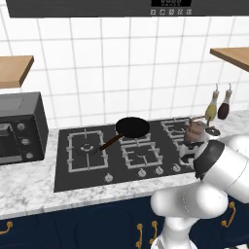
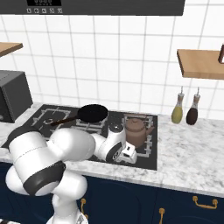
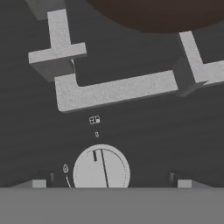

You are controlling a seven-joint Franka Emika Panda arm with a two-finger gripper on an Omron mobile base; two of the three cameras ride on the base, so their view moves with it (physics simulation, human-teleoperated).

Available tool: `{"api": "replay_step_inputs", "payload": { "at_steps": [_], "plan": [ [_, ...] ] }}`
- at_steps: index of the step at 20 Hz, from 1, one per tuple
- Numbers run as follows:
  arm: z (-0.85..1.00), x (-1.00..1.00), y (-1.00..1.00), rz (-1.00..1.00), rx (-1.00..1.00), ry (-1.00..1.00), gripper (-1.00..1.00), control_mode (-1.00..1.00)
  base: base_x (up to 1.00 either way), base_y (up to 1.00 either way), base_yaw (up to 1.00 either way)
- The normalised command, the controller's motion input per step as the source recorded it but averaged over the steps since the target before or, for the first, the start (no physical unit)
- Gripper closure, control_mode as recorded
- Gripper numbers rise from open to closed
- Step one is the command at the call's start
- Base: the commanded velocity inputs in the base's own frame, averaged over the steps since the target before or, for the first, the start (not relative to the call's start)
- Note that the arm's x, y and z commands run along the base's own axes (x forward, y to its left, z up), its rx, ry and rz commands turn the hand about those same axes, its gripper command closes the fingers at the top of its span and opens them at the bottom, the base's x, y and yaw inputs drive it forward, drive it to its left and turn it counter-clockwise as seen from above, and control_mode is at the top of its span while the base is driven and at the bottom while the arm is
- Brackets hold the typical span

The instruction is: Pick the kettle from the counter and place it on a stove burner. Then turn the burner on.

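The brownish-copper kettle (image 1: 196,130) (image 2: 136,130) stands upright on the right-hand stove burner (image 1: 175,127) (image 2: 149,141), a grey grate on the black hob. In the hand view its dark underside (image 3: 162,13) fills the top, above a grate bar (image 3: 113,89). My gripper (image 2: 128,156) (image 3: 111,183) hangs low over the hob's front edge, just in front of the kettle. It is open and holds nothing. Its two tips stand wide apart on either side of a round silver knob (image 3: 101,168). In the left base view my own arm covers most of the hand (image 1: 187,154).
A black frying pan (image 1: 132,127) (image 2: 92,113) with a brown handle rests on the middle rear burner. Two slim bottles (image 1: 211,109) (image 2: 177,113) stand on the marbled counter (image 2: 192,153) to the right. A dark oven box (image 1: 19,127) sits at the left.
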Motion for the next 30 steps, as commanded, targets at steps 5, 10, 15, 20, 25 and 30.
{"api": "replay_step_inputs", "payload": {
  "at_steps": [5,10,15,20,25,30],
  "plan": [
    [-0.02,0.17,0.00,0.00,0.00,-0.01,-1.00,-1.00,0.00,0.00,0.00],
    [0.00,0.00,0.00,0.00,0.00,0.00,1.00,-1.00,0.00,0.00,0.00],
    [0.00,0.00,0.00,0.00,0.00,0.00,1.00,-1.00,0.00,0.00,0.00],
    [0.00,-0.15,0.00,0.07,-0.01,-0.03,1.00,-1.00,0.00,0.00,0.00],
    [0.00,-0.34,0.00,0.37,-0.07,-0.06,1.00,-1.00,0.00,0.00,0.00],
    [0.02,-0.27,0.00,0.45,-0.11,-0.05,1.00,-1.00,0.00,0.00,0.00]
  ]
}}
